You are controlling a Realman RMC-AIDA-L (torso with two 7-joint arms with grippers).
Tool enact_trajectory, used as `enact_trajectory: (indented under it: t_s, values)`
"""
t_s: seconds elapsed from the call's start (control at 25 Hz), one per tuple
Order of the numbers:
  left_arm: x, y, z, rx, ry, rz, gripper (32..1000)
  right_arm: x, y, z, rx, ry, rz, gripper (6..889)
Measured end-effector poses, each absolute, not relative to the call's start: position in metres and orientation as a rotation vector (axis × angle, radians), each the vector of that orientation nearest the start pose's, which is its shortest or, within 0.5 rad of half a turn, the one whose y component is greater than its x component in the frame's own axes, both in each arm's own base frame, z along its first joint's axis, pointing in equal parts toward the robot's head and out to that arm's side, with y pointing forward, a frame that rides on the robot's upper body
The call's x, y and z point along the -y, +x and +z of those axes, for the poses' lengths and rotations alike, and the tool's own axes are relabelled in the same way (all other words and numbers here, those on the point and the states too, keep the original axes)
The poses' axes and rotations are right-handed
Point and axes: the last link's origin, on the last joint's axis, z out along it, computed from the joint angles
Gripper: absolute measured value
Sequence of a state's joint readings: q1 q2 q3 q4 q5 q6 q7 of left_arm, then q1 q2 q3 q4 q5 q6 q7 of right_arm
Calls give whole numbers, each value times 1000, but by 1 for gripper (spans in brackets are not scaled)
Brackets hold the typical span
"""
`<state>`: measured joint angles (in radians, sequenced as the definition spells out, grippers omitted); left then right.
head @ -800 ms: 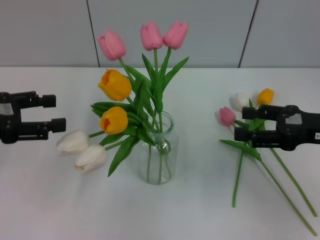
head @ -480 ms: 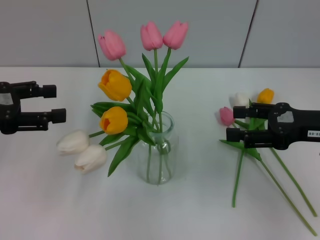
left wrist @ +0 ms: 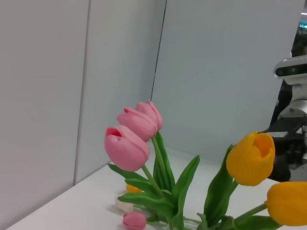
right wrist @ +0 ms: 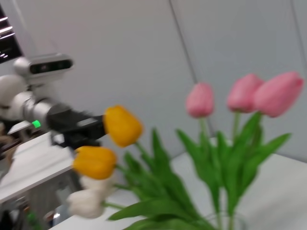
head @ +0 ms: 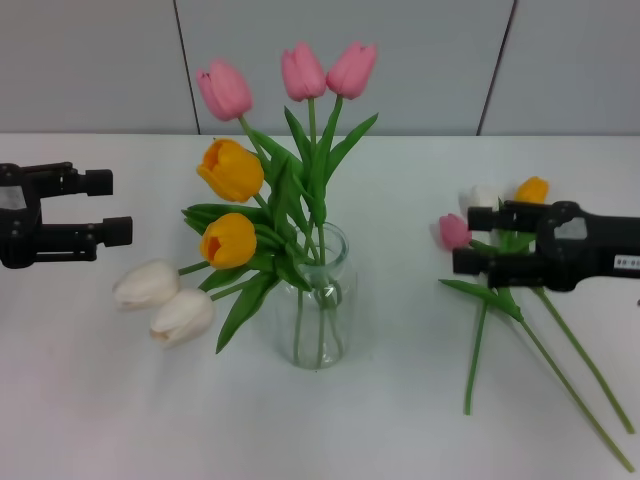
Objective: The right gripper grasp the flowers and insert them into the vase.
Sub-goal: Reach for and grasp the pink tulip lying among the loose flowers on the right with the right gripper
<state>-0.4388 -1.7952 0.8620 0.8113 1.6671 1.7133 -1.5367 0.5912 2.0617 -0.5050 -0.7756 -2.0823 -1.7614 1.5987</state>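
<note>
The flowers [head: 489, 300] lie flat on the white table at the right: a pink bud [head: 453, 231], a white bud [head: 483, 197] and an orange bud [head: 531, 190], with long stems running toward the front edge. My right gripper [head: 463, 242] hangs over their upper stems, open and pointing left. In the head view the pink bud sits just off its fingertips. The clear glass vase [head: 320, 300] stands mid-table and holds big pink and orange tulips. My left gripper [head: 115, 206] rests open at the far left. The small buds [left wrist: 135, 221] also show in the left wrist view.
Two large white tulip heads [head: 165, 300] droop from the vase toward the table on its left. Tall pink tulips [head: 305, 72] and orange ones [head: 229, 170] spread wide above the vase. A grey panelled wall [head: 420, 60] closes the back.
My right gripper has slid left over the flowers' stems, so its fingertips now reach the pink bud. The left gripper rose slightly. The flowers have not moved.
</note>
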Motion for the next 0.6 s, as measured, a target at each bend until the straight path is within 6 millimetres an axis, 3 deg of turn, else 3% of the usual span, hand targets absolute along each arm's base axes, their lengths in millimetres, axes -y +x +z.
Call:
enact_trajectory:
  t_s: [0.16, 0.32, 0.48, 0.6]
  values:
    - [-334, -263, 129, 462, -2688, -735, 830, -349, 253, 53, -940, -2602, 772, 830]
    - [-333, -262, 130, 453, -2672, -772, 830, -361, 283, 68, -1188, -2469, 512, 830]
    - [-334, -260, 128, 441, -2672, -778, 830, -367, 306, 63, -1302, -2409, 195, 829]
    - [-335, -257, 124, 433, -2677, -785, 830, -375, 310, 51, -1302, -2393, 33, 829]
